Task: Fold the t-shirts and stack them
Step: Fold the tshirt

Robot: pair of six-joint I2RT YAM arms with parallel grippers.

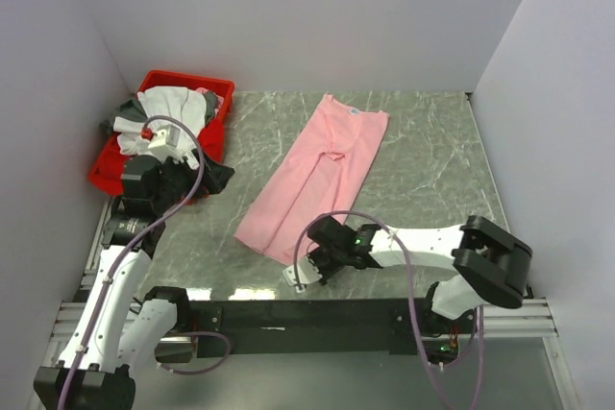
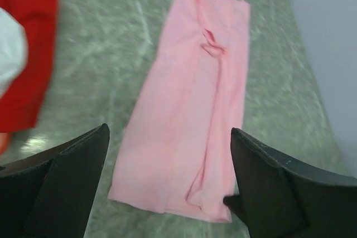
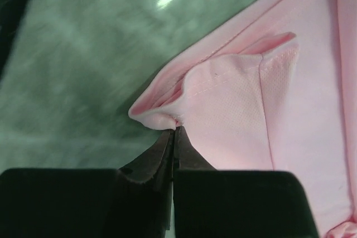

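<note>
pink t-shirt (image 1: pixel 317 175): lying as a long narrow strip, sides folded in, running slantwise from the far middle of the bench (image 1: pixel 432 170) down toward its near edge.
right jaws: pressing together on the near corner of the strip, pinching a small lip of stitched edge, low by the near edge of the bench.
left jaws: standing spread and holding nothing, hanging over the left side of the bench beside the red bin (image 1: pixel 192 80), well apart from the strip.
other t-shirts: a white one (image 1: pixel 173 108) and a dark grey one (image 1: pixel 216 175) are sitting heaped in and over the bin at the far left corner, not yet folded.
step, as i judge it: tidying the strip, giving the near corner a short tug.
risk, thin bite: the jaws are catching only the very edge, so the cloth could be slipping out on the tug.
risk, layers: i cannot tell whether every layer is being pinched, and a missed layer would be falling open.
risk, one corner: with only one corner being held, the near end could be twisting and the strip lying skewed.
risk, drag: pulling low along the bench would be sliding and rumpling the whole strip.
</note>
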